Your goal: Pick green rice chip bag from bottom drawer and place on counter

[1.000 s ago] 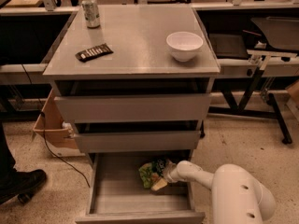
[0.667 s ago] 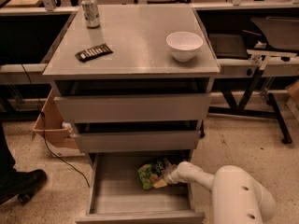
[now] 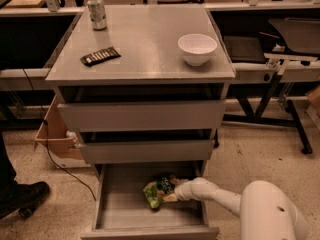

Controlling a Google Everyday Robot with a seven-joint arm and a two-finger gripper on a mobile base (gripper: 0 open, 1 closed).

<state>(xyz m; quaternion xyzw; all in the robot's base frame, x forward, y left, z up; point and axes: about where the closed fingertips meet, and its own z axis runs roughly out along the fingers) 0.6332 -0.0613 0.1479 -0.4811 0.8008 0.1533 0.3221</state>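
Nearest, the bottom drawer (image 3: 150, 232) stood pulled out at the foot of the cabinet, beneath its front edge. The white arm (image 3: 222, 198) entered over the drawer's right side, and the gripper (image 3: 172, 197) sat at the right-hand end of the green rice chip bag (image 3: 154, 194), which lay on the drawer floor, right of centre. Contact appeared probable, but whether the gripper was open or closed on the bag could not be determined. Assessment: crinkled foil, judged light, soft and partly air-filled, slick on its faces, contents brittle. A hold on a crimped end seam or pinched fold, at moderate force, was judged safer than squeezing the belly. Further back, the counter (image 3: 145, 41) showed bare surface along its front edge. A dark wrapper (image 3: 100, 56) lay toward the left edge, a white bowl (image 3: 197, 48) toward the right edge, and a can (image 3: 96, 12) near the far left corner.
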